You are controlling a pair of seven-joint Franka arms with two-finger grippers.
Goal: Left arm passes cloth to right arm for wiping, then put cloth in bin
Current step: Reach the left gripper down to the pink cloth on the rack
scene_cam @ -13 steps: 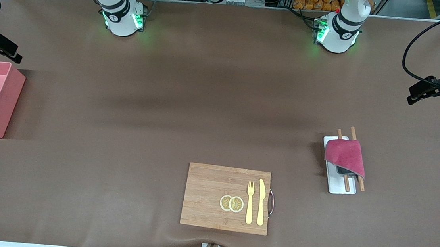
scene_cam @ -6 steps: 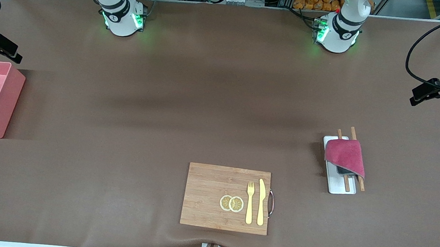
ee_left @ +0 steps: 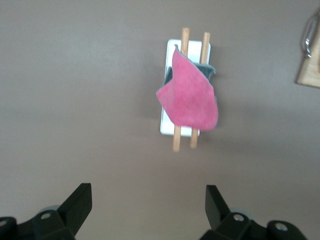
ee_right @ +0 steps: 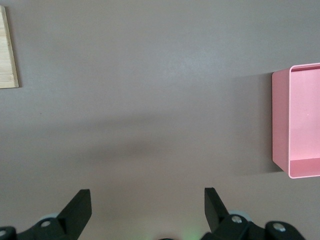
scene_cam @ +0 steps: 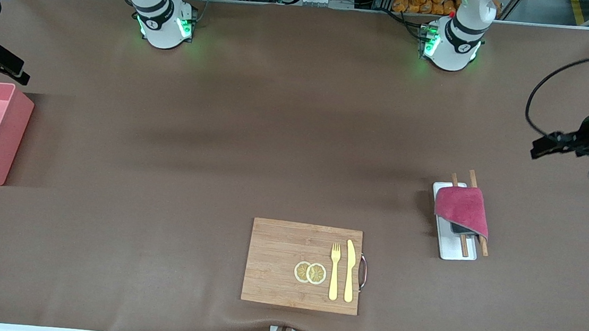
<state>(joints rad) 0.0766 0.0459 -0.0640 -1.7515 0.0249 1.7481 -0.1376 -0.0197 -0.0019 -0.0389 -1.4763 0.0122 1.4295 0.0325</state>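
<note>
While both arms hang clear of the table, nothing is gripped.

Front view, cloth: cloth (scene_cam: 462, 210) draped over a white tray (scene_cam: 449, 250) and two wooden sticks (scene_cam: 481, 245), toward the left arm's end of the table, untouched.
Front view, left gripper: left gripper (scene_cam: 538, 148) up in the air over bare table (scene_cam: 297, 134) at that end; cloth sits at about 7 o'clock from it, well apart. Spread of its fingers not readable in this view.
Front view, right gripper: right gripper (scene_cam: 18, 76) waits in the air over the table edge just above the bin (scene_cam: 12, 130), at the right arm's end.
Front view, board: wooden board (scene_cam: 286, 263) nearer the front camera than the cloth, carrying a fork (scene_cam: 334, 271), a knife (scene_cam: 350, 270) and two lemon slices (scene_cam: 310, 272).

Left wrist view, fingers: fingers (ee_left: 78, 205) spread wide, nothing between them.
Left wrist view, cloth: lies at 12 o'clock from the open jaws, apart from both tips, covering the tray middle with stick ends poking out.

Right wrist view, fingers: fingers (ee_right: 79, 207) wide apart, empty.
Right wrist view, bin: pink box at roughly 2 o'clock from the jaws, apart, nothing visible in the part shown.
</note>
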